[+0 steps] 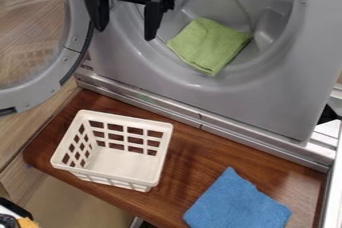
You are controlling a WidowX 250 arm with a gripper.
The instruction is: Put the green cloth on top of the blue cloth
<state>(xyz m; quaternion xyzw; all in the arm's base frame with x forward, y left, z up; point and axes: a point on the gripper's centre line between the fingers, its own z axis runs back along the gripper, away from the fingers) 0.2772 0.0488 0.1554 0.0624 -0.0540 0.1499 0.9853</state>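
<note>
Green cloth [208, 47] lies in washer [234, 104] opening, near & R of wide-spread tool [125, 34] in cam view.

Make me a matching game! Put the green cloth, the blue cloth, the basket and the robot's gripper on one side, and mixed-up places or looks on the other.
Things:
1. Green cloth
2. Blue cloth
3. Basket
4. Gripper

Places and looks:
A. White, with rows of square holes
B. In the round opening of the gray machine
C. At the top of the picture, black, with its fingers apart
D. On the brown wooden board, near the bottom right corner of the picture

Right pairs: 1-B, 2-D, 3-A, 4-C
</note>
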